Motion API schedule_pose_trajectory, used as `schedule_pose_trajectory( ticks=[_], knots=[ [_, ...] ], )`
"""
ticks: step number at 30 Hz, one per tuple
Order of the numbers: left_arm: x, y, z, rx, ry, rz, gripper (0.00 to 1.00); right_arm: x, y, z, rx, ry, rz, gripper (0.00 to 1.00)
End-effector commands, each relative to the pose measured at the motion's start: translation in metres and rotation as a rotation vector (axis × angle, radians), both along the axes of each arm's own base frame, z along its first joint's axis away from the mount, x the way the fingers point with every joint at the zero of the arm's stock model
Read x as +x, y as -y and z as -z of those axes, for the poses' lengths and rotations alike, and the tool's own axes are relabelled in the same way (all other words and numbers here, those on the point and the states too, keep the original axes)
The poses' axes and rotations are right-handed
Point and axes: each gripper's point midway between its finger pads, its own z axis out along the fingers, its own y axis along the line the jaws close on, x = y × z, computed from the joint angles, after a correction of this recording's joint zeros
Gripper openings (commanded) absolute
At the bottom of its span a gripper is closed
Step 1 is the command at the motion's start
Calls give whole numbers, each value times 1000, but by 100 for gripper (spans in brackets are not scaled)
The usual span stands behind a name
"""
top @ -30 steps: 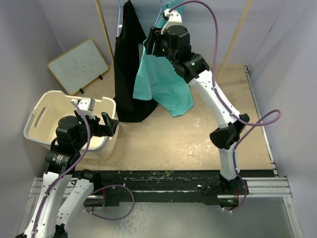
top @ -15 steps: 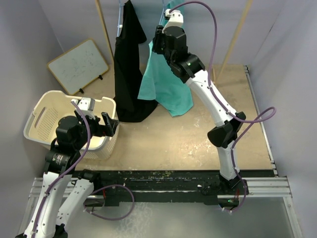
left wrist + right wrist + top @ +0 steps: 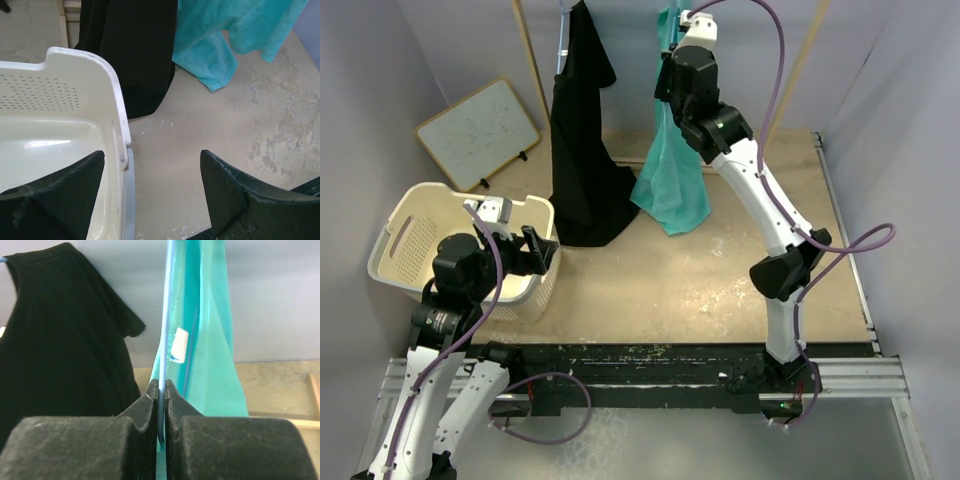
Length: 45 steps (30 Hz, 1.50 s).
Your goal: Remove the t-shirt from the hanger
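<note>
A teal t-shirt (image 3: 670,190) hangs at the back of the table on a thin blue hanger (image 3: 167,315). My right gripper (image 3: 161,385) is raised to the shirt's top, shut on the hanger's blue wire just below the collar tag. The shirt's body (image 3: 215,365) falls behind the fingers. In the top view the right gripper (image 3: 665,85) sits against the shirt's upper edge. My left gripper (image 3: 151,155) stands open and empty over the rim of the white basket (image 3: 90,57), far from the teal t-shirt (image 3: 210,55).
A black t-shirt (image 3: 582,150) hangs just left of the teal one, its hem resting on the table. The white laundry basket (image 3: 415,215) stands at the left. A small whiteboard (image 3: 478,133) leans at the back left. Wooden rack poles (image 3: 530,50) rise behind.
My right gripper has risen, moved right and shut on the hanger wire; the teal shirt has swung with it and hangs narrower. The left jaws have narrowed a little.
</note>
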Motion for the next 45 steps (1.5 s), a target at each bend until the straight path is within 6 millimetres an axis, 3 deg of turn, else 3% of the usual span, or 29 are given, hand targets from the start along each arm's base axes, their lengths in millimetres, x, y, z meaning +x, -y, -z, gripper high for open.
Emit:
schedule_pose_trajectory(
  ticks=[1, 6, 13, 15, 16, 18, 23, 26, 28, 31, 35, 40, 45],
  knots=[
    [5, 5, -11, -19, 43, 19, 77, -14, 32, -49, 48, 102, 71, 0],
    [6, 6, -11, -23, 42, 26, 76, -27, 43, -72, 33, 175, 49, 0],
    [3, 10, -15, -32, 61, 51, 77, -56, 56, -122, 8, 308, -30, 0],
    [2, 11, -17, -37, 72, 59, 83, -63, 65, -135, 12, 330, -46, 0],
    [2, 12, -18, -40, 76, 59, 96, -66, 71, -140, 15, 333, -48, 0],
    [2, 11, -20, -48, 81, 50, 99, -74, 78, -148, 25, 335, -63, 0],
    [-2, 13, -30, -73, 118, 65, 99, -106, 88, -130, 0, 260, -108, 0],
    [-11, 27, -41, -89, 169, 160, 99, -133, 92, -106, -10, 191, -165, 0],
    [-19, 39, -51, -105, 214, 252, 99, -156, 88, -78, -33, 134, -250, 0],
    [-33, 62, -81, -157, 314, 412, 98, -203, 89, -57, -40, 113, -375, 0],
    [-42, 80, -134, -184, 459, 562, 87, -263, 86, -39, -23, 108, -543, 0],
    [-39, 103, -184, -184, 528, 774, 89, -339, 68, -18, -3, 57, -853, 0],
    [-30, 121, -221, -229, 570, 936, 92, -384, 65, 11, 30, 3, -1003, 0]
  ],
)
